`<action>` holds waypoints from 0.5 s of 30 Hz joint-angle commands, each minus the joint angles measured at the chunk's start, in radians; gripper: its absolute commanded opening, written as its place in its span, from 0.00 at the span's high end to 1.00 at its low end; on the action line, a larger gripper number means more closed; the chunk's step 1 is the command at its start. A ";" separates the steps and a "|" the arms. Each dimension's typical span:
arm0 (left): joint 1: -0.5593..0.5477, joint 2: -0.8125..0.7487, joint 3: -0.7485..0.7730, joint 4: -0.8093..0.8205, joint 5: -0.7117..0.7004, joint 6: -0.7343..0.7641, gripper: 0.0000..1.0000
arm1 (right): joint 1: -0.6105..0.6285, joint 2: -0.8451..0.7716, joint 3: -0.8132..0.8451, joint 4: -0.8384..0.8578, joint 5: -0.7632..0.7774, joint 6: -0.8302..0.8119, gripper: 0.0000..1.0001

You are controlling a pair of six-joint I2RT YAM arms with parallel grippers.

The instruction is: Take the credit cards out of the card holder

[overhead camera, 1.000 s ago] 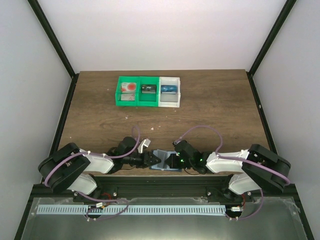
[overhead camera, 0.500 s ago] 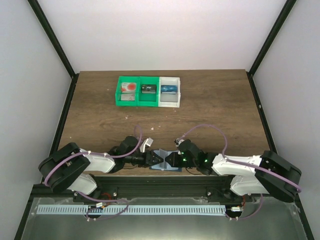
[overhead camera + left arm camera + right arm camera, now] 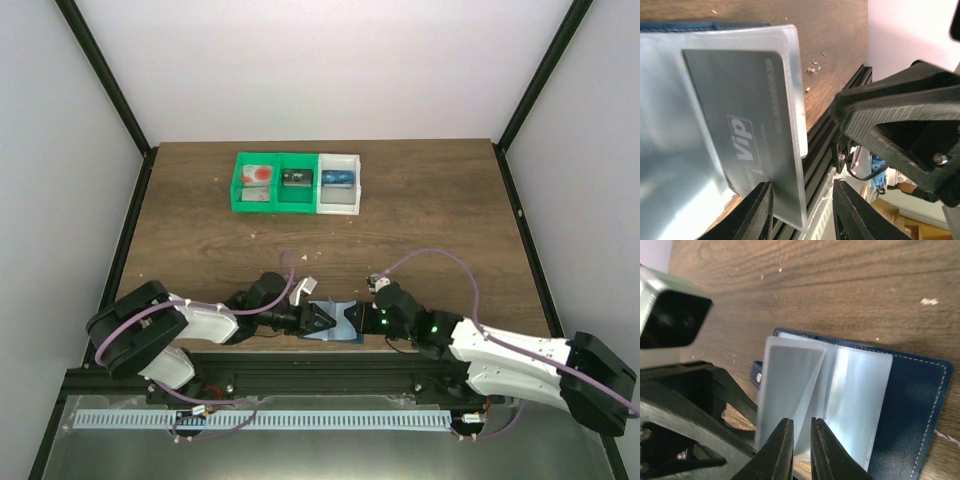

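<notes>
Glossy plastic sleeves point(image 3: 855, 390) in card holder point(image 3: 910, 410)

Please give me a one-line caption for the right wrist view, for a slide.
Right fingers hover empty over the open dark blue card holder lying on the wooden table.

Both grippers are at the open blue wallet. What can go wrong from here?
1. The left gripper stands open around a corner of the grey card marked Vip, which lies against its clear plastic sleeve; closing may pinch both, so the card won't slide out.
2. The right gripper pinches one clear page of the dark blue card holder; a pull may slip off or drag the holder.
3. The grippers sit very close and may collide.
</notes>
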 commanded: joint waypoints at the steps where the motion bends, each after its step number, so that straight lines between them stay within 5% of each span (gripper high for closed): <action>1: -0.044 0.038 0.048 0.052 -0.002 -0.001 0.65 | 0.007 -0.090 -0.004 -0.088 0.088 0.016 0.88; 15: -0.059 0.056 0.042 0.063 -0.019 0.003 0.64 | 0.008 -0.188 -0.022 -0.124 0.121 0.035 0.87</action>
